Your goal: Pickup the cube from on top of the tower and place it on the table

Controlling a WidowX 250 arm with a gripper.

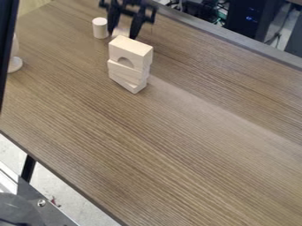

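Nearest us, well out from the jaws on the camera side, it's the metal panel [50,212], then up to the table [177,145]. And here's the gripper [123,34], right at the far end! The cube [121,31] shows between its jaws, low down, partly hidden by the tower [129,62] just on their camera side; clamped or loose, I can't tell. Beside the jaws, the cylinder [100,29] stands upright.
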